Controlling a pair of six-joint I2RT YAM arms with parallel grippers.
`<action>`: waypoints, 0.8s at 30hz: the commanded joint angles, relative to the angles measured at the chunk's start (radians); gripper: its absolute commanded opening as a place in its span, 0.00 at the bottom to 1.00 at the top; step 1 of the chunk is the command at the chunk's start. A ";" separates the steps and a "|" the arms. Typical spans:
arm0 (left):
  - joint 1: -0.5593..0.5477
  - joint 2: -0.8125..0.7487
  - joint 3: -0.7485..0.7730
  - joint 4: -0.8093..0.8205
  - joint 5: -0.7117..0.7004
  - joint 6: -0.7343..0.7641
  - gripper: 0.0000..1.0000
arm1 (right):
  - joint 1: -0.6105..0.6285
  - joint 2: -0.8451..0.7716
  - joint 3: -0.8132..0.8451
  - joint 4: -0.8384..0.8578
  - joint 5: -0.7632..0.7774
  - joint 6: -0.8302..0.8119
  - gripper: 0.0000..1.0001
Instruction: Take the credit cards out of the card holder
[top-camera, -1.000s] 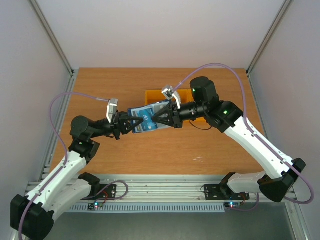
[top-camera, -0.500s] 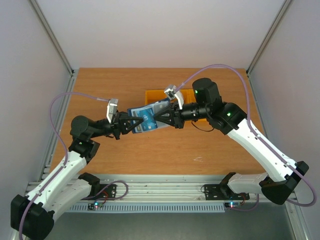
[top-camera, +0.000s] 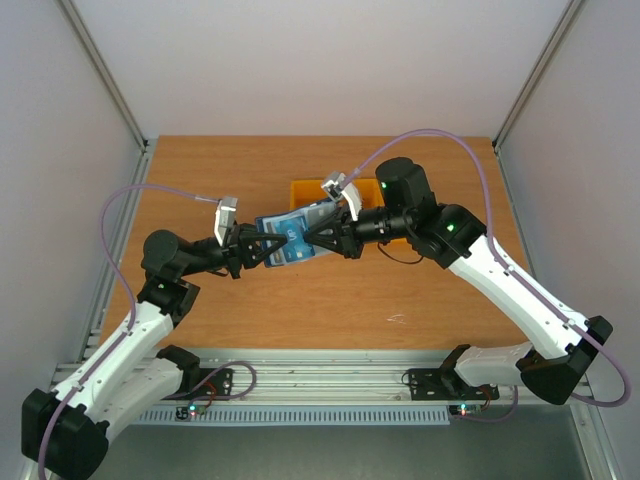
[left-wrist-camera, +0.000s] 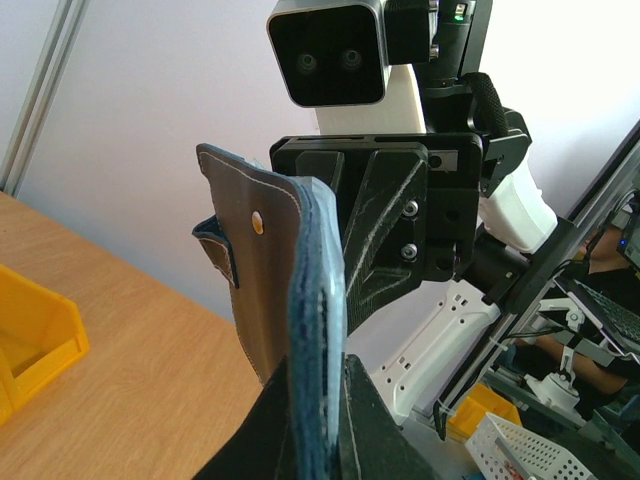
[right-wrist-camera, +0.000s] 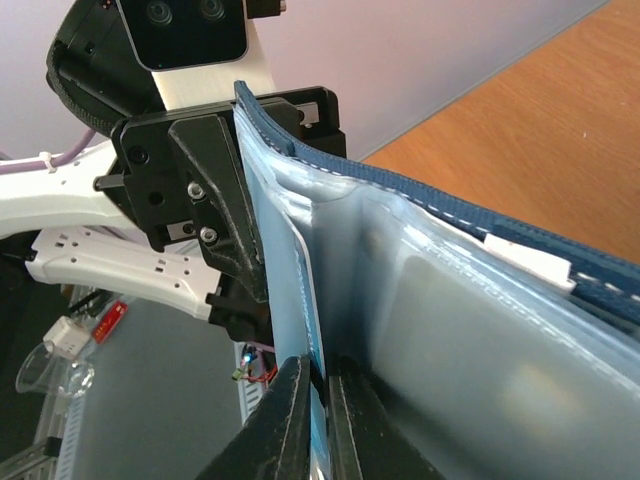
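- Top external: the right arm has nudged a bit left vs 1 second back. The card holder (top-camera: 288, 238) hasn't budged, up above the counter (top-camera: 400, 290) between both claws.
- Left claw (top-camera: 265, 249) is clamped on the holder's edge.
- Right claw (right-wrist-camera: 320, 390) is pinched narrow on what looks like the blue card (right-wrist-camera: 309, 300).
- No card's out yet, so I'd say the pull has barely begun.

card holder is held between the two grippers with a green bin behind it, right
The bin is orange, not green; the top external view shows it. The card holder is indeed held between the left gripper and the right gripper.
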 joint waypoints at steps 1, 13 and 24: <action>-0.001 -0.004 0.006 0.063 0.013 0.018 0.00 | 0.005 0.008 0.021 -0.008 0.061 -0.023 0.06; -0.002 0.001 0.008 0.062 0.013 0.017 0.00 | 0.007 0.032 0.033 0.019 -0.014 -0.013 0.01; -0.002 -0.003 0.006 0.049 0.009 0.009 0.10 | -0.028 -0.053 -0.003 0.015 0.010 -0.009 0.01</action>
